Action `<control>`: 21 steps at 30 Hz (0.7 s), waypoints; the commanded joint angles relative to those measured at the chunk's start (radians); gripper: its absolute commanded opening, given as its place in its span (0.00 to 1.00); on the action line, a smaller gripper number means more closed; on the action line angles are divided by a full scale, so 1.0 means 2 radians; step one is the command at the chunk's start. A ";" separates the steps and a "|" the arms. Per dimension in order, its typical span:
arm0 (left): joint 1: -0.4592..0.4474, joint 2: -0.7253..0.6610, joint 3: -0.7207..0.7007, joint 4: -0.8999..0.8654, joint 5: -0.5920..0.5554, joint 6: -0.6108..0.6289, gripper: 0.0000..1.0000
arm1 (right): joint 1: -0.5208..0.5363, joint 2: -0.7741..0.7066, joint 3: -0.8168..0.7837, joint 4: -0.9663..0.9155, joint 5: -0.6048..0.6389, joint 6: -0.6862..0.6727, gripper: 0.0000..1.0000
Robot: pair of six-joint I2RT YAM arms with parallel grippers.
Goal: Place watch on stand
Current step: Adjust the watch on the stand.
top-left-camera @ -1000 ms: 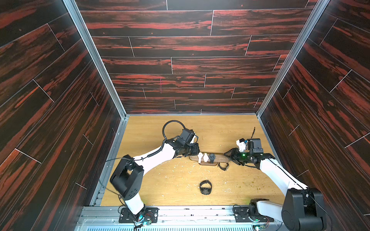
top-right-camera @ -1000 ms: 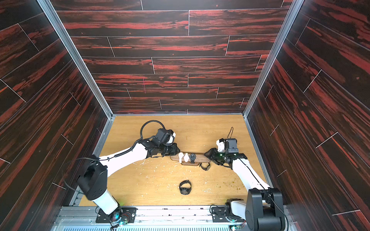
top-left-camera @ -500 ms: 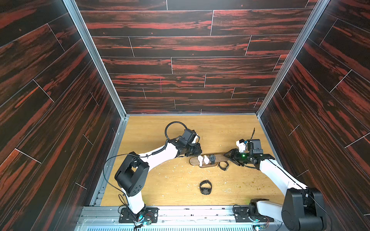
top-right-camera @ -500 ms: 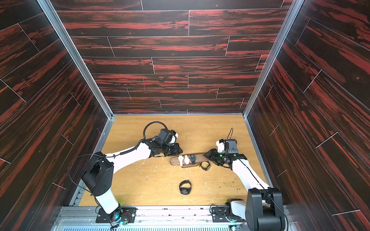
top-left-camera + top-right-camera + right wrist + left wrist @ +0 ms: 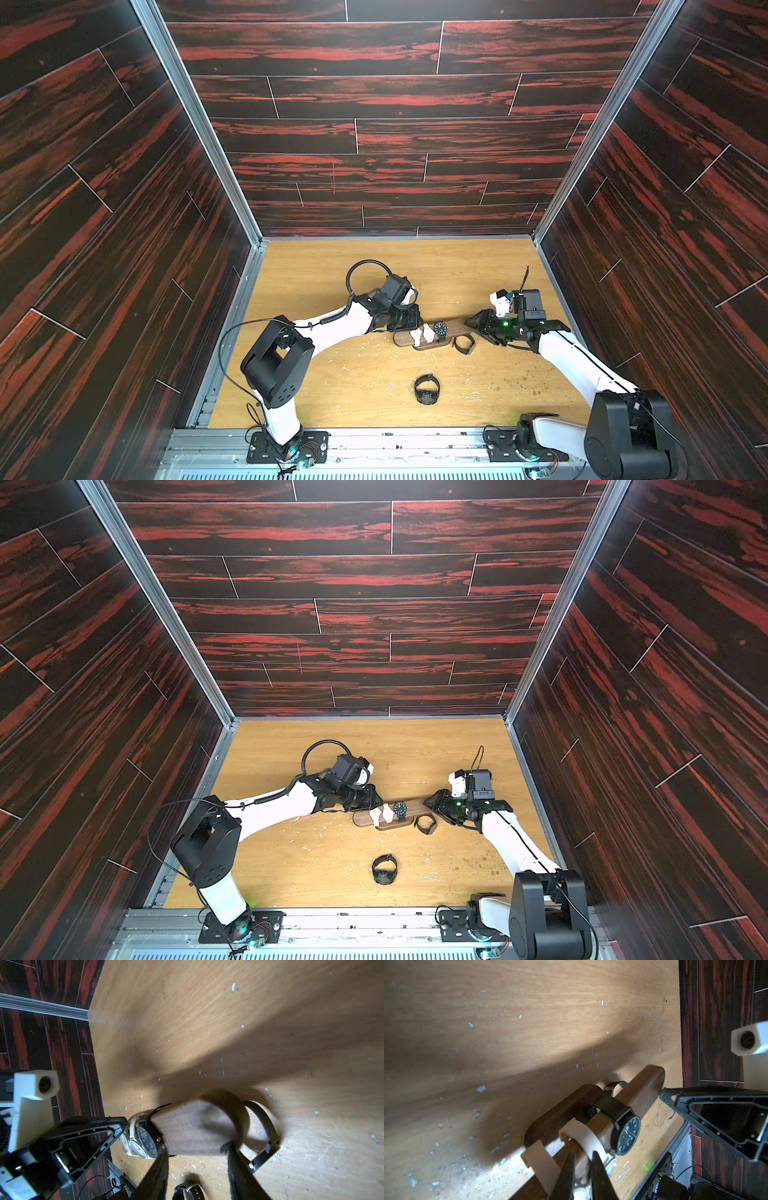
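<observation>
Well, closest to the front, a lone black watch (image 5: 427, 389) lies on the yellow wooden worktop (image 5: 353, 399), well apart from everything else. A bit farther back, a second black watch (image 5: 464, 344) lies on the worktop just beside the near side of the stand (image 5: 403, 340). The stand sits in the middle of the worktop, its long brown bar running from left to right. Three watches hang on the bar: two white watches (image 5: 428, 333) side by side, then a dark-faced watch (image 5: 441, 329) to their right. The left pincer (image 5: 583, 1153) is over the bar by the white watches, almost clenched, with only a thin slit between its fingers; I cannot tell if it pinches anything. The right pincer (image 5: 195, 1147) grasps the bar's right end, one finger on each side. Farthest back stands a dark red wooden wall (image 5: 374, 124).
</observation>
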State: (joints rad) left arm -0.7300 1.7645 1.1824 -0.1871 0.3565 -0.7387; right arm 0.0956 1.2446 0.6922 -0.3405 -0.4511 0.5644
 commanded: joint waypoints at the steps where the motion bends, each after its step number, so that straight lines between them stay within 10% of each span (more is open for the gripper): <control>1: -0.004 -0.036 -0.022 0.001 0.004 -0.015 0.18 | 0.003 -0.001 0.004 -0.013 0.002 0.000 0.48; 21: -0.028 -0.082 -0.039 -0.026 -0.029 -0.018 0.18 | 0.009 -0.006 0.008 -0.021 0.005 0.001 0.48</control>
State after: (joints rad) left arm -0.7856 1.6600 1.1141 -0.1909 0.3450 -0.7994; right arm 0.1059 1.2446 0.6926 -0.3588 -0.4473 0.5674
